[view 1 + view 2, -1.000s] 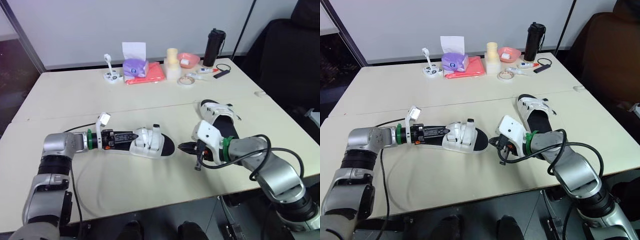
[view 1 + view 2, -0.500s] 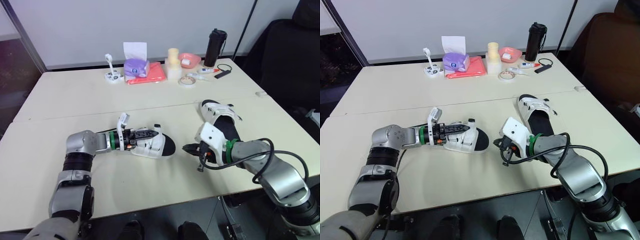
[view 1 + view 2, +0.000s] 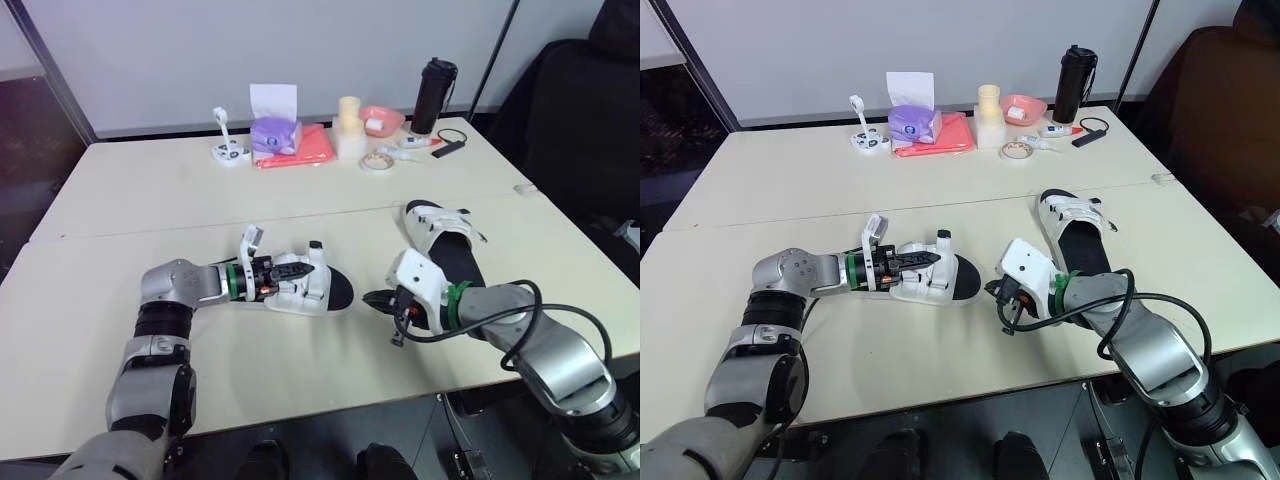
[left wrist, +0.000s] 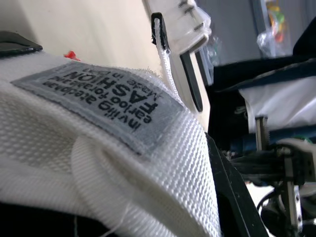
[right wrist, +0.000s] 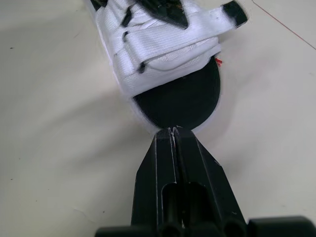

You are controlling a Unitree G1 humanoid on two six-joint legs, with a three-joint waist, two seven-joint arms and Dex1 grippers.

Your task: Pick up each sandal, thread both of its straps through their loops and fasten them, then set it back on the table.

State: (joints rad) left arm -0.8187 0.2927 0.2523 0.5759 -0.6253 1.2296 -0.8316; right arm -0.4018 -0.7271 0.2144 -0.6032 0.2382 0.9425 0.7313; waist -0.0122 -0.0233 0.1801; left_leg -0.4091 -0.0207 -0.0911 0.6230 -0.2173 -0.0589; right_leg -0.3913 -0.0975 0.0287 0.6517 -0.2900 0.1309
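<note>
Sandal (image 3: pixel 300 290): white straps (image 5: pixel 158 44), black sole (image 5: pixel 177 101)

Near sandal (image 3: pixel 308 291) left of far sandal (image 3: pixel 447 243)

Both my head eyes look forward and down over the cream table (image 3: pixel 330 200), sharing nearly everything. My left wrist camera sits right against the white mesh sandal (image 4: pixel 98 163); my right wrist camera faces its toe closely.

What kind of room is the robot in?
Probably an office or lab workroom: pale tables pushed together, a dark chair, and desk clutter like a tissue box and tape roll.
</note>
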